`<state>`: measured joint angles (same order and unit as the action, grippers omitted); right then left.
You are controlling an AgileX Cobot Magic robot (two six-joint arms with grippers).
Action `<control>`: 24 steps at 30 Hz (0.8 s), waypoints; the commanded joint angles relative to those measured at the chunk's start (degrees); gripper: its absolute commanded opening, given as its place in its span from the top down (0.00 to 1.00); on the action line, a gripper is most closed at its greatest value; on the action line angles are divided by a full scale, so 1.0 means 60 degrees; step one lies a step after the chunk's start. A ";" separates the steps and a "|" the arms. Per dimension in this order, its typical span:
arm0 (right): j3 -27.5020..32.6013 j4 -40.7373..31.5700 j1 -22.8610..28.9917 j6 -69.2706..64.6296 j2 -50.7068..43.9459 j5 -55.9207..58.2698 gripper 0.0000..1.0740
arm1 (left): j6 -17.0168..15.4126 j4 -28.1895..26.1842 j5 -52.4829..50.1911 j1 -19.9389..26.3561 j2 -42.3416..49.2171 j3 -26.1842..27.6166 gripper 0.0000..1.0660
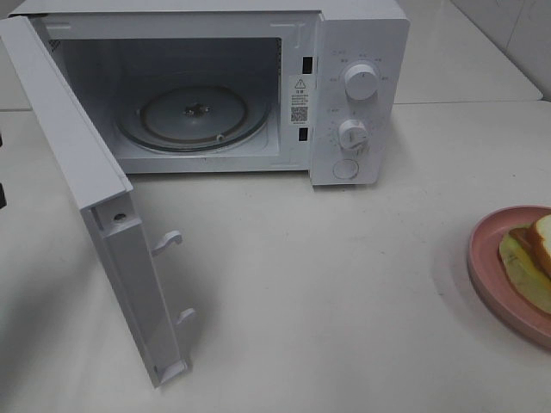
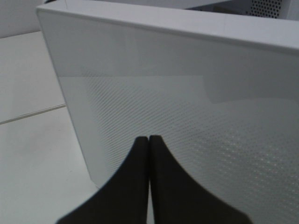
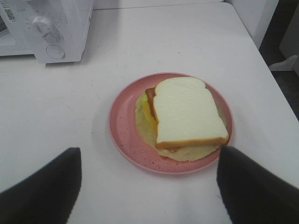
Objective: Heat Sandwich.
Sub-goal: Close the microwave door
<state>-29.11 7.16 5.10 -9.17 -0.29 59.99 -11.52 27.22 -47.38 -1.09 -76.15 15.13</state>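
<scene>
Exterior high view: microwave point(image 1: 357, 95) door point(image 1: 103, 215) open, sandwich point(image 1: 532, 258) at 3 o'clock; left jaws together, right jaws apart

Sandwich point(image 3: 189, 112) lies on pink plate point(image 3: 125, 135), beyond spread fingers point(image 3: 42, 191), untouched.

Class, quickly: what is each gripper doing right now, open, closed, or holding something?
Left gripper: closed, holding nothing, in front of the microwave door.
Right gripper: open, empty, short of the sandwich on its plate.
</scene>
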 commanded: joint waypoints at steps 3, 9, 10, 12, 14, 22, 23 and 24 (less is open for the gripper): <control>-0.0010 -0.0038 -0.0086 0.0134 -0.0248 -0.0076 0.29 | 0.0086 -0.0296 -0.0162 -0.0984 -0.0306 0.0201 1.00; -0.0010 -0.0038 -0.0086 0.0134 -0.0248 -0.0076 0.29 | 0.1136 -0.2072 -0.0191 -0.2091 -0.0640 0.0201 1.00; -0.0010 -0.0038 -0.0086 0.0134 -0.0248 -0.0076 0.29 | 0.1308 -0.2540 -0.0201 -0.2340 -0.0707 0.0201 1.00; -0.0010 -0.0038 -0.0086 0.0134 -0.0248 -0.0076 0.29 | 0.1977 -0.3724 -0.0325 -0.3056 -0.0907 0.0201 1.00; -0.0010 -0.0038 -0.0086 0.0134 -0.0248 -0.0076 0.29 | 0.2187 -0.4116 -0.0449 -0.3323 -0.0984 0.0201 1.00; -0.0010 -0.0038 -0.0086 0.0134 -0.0248 -0.0076 0.29 | 0.3505 -0.6484 -0.0936 -0.5243 -0.1604 0.0649 1.00; -0.0010 -0.0038 -0.0086 0.0134 -0.0248 -0.0076 0.29 | 0.3638 -0.6723 -0.0936 -0.5462 -0.1700 0.0802 1.00; -0.0010 -0.0038 -0.0086 0.0134 -0.0248 -0.0076 0.29 | 0.3887 -0.7047 -0.0936 -0.5825 -0.1910 0.1108 1.00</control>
<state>-29.11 7.10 5.10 -9.17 -0.29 59.99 10.49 -12.95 -51.62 -34.43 -87.09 20.40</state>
